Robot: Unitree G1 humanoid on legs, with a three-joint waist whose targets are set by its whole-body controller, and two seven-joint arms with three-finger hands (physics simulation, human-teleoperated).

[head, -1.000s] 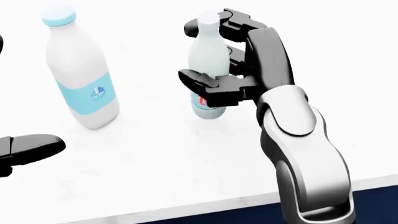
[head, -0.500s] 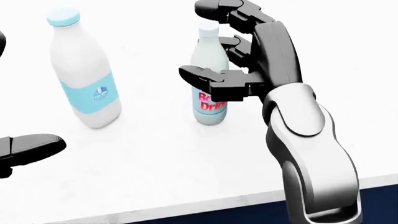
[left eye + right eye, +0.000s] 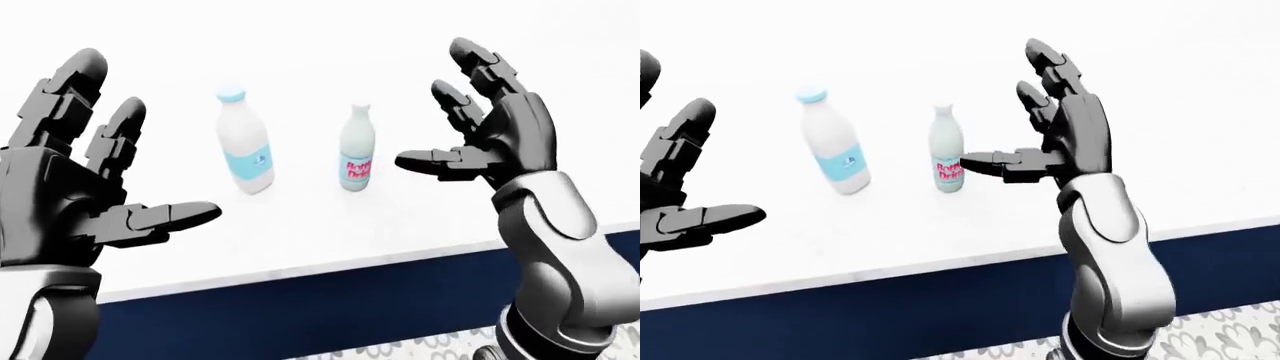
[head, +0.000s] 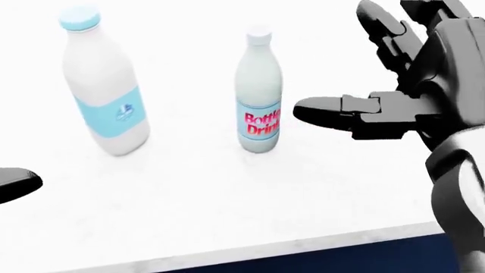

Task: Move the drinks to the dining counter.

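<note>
Two drinks stand upright on the white counter (image 3: pixel 300 232), side by side but apart. At left in the left-eye view, a white milk bottle (image 3: pixel 245 150) with pale blue cap and blue label. At right, a slimmer pale bottled drink (image 3: pixel 357 148) with white cap and a label lettered in pink.

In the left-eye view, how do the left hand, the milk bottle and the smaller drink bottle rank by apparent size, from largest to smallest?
1. Left hand: by far the largest here, but it is nearest the camera, so this says little about true size.
2. Milk bottle, with the blue cap.
3. Drink bottle, with pink lettering: slightly shorter and clearly slimmer.
</note>
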